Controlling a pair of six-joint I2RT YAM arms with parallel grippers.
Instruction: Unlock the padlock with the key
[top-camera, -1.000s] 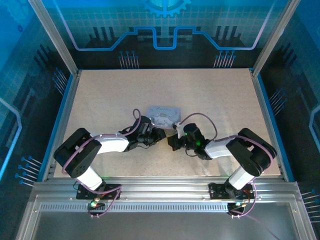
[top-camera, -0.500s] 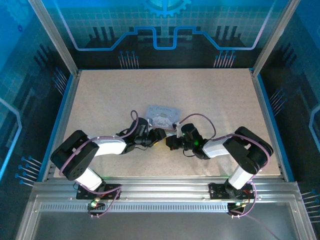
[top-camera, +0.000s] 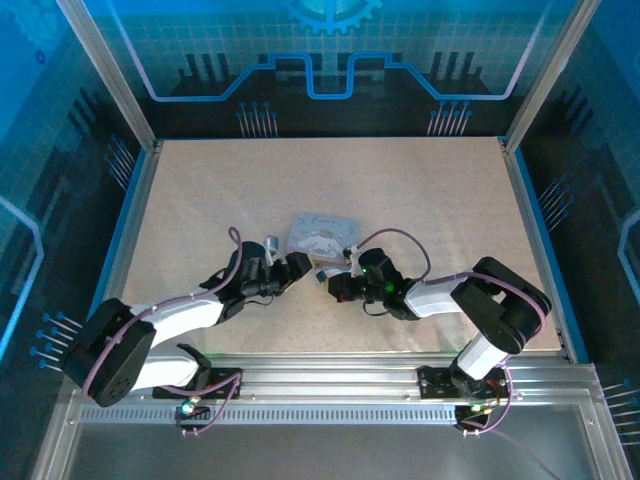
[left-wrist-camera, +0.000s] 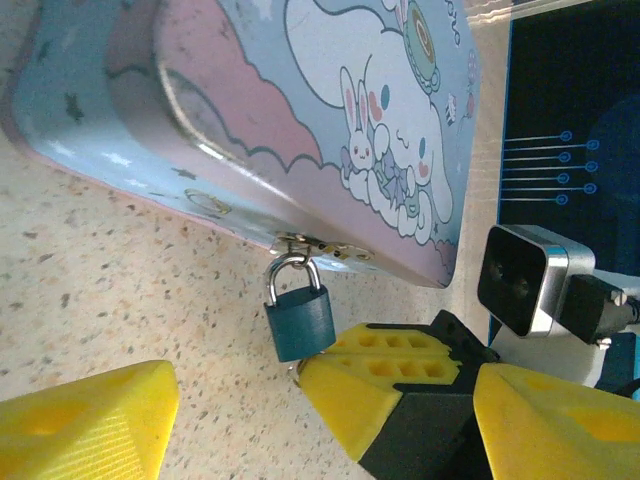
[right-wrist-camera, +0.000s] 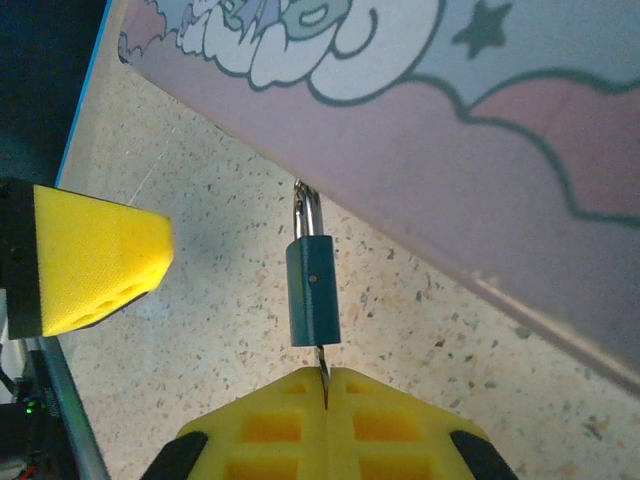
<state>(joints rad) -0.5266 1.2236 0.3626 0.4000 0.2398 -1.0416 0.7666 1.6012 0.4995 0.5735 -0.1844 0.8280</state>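
The right hand (right-wrist-camera: 325, 388) pinches the key (right-wrist-camera: 322, 358), seemingly in the padlock (right-wrist-camera: 312, 290) on the tin (right-wrist-camera: 480, 150); the left hand (top-camera: 290, 266) gapes empty.

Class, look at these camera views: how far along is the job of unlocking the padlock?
Done: the right gripper is shut on the key, its tip at the padlock's underside. In hand: seating and turning the key; the left gripper stands open beside the lock, holding nothing. Left: the shackle is closed through the cartoon tin's hasp, so the lock is not yet open.
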